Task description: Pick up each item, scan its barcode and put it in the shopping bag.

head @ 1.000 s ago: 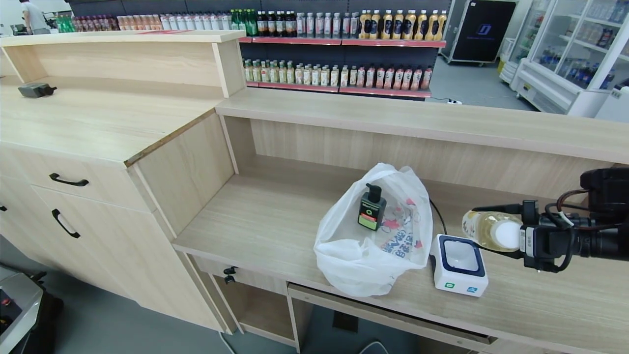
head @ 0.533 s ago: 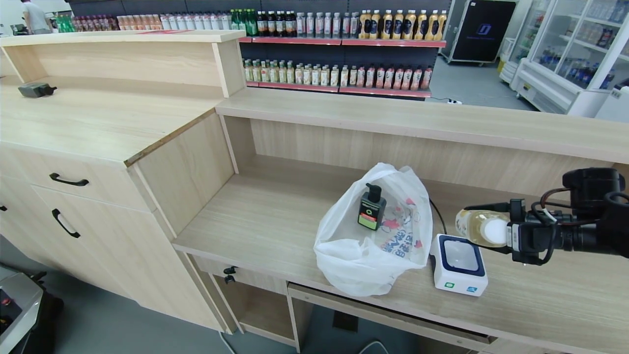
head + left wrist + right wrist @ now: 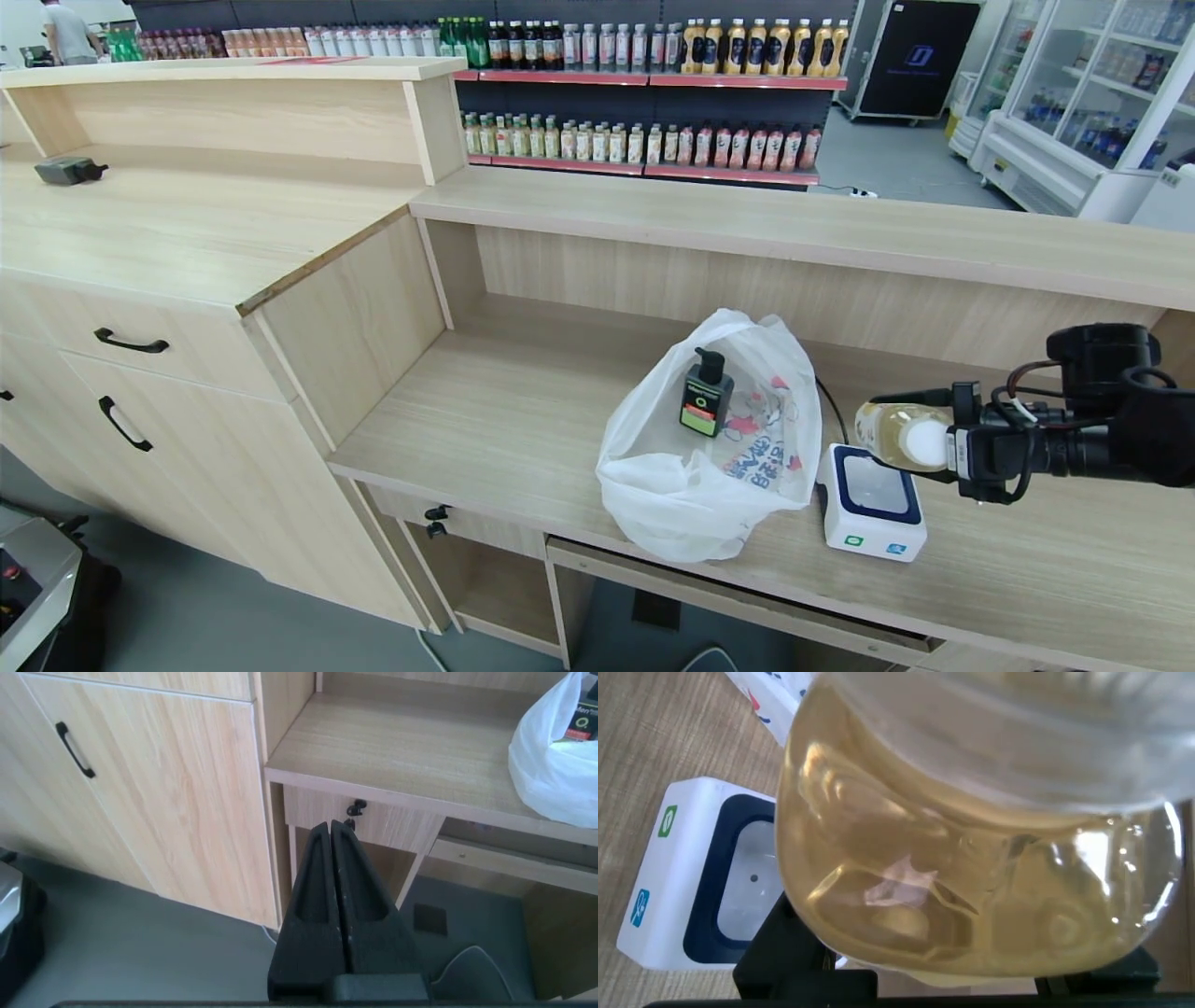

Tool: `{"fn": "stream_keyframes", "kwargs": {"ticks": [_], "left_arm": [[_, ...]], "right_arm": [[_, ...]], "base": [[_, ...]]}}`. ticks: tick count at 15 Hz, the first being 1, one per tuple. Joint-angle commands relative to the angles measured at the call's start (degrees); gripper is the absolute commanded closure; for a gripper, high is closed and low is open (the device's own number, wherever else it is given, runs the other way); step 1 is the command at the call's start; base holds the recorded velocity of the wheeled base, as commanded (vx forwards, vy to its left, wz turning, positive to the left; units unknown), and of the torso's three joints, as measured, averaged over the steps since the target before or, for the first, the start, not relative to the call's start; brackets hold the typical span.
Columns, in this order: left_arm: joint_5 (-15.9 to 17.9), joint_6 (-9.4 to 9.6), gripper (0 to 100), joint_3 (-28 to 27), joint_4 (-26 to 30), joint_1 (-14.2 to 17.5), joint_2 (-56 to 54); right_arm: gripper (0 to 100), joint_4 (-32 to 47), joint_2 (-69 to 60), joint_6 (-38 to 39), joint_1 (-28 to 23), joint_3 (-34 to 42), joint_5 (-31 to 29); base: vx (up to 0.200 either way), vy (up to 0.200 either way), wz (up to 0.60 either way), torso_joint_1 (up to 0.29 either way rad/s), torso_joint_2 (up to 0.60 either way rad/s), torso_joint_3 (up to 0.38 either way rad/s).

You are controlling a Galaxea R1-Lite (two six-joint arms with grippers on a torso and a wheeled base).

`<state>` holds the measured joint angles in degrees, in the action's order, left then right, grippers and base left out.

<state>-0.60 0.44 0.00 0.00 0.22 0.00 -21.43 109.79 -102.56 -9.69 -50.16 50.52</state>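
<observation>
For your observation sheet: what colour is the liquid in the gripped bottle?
The bottle holds pale golden-yellow liquid; the right wrist view shows it best.

**All in matte black: the robot's right arm (image 3: 1120,448) and left gripper (image 3: 334,826).**

The right arm is built of rounded, chunky black segments, with a squat cylindrical housing (image 3: 1106,347) sitting above its wrist. Thin black cables (image 3: 1027,411) loop loosely around the wrist, with one reddish strand among them. A narrow white label strip (image 3: 954,450) marks the base of the right gripper (image 3: 896,437), whose fingers (image 3: 910,397) are long, slim black bars. Seen from the wrist, the left gripper has two smooth black wedge-shaped fingers (image 3: 318,887). They taper to a narrow tip and meet along a thin straight seam.
</observation>
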Motion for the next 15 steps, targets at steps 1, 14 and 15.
{"fn": "stream_keyframes", "kwargs": {"ticks": [1, 14, 15], "left_arm": [[-0.02, 0.00, 100, 0.00, 0.00, 0.04, 0.00], [-0.02, 0.00, 100, 0.00, 0.00, 0.04, 0.00], [-0.02, 0.00, 100, 0.00, 0.00, 0.04, 0.00]], "right_arm": [[100, -0.01, 0.69, -0.27, 0.11, -0.28, -0.07], [100, -0.01, 1.39, -1.15, 0.02, -0.11, -0.33], [100, -0.01, 1.66, -1.15, 0.02, -0.20, -0.33]], "base": [[0.000, 0.000, 0.00, 0.000, 0.00, 0.000], [0.000, 0.000, 0.00, 0.000, 0.00, 0.000], [0.000, 0.000, 0.00, 0.000, 0.00, 0.000]]}}
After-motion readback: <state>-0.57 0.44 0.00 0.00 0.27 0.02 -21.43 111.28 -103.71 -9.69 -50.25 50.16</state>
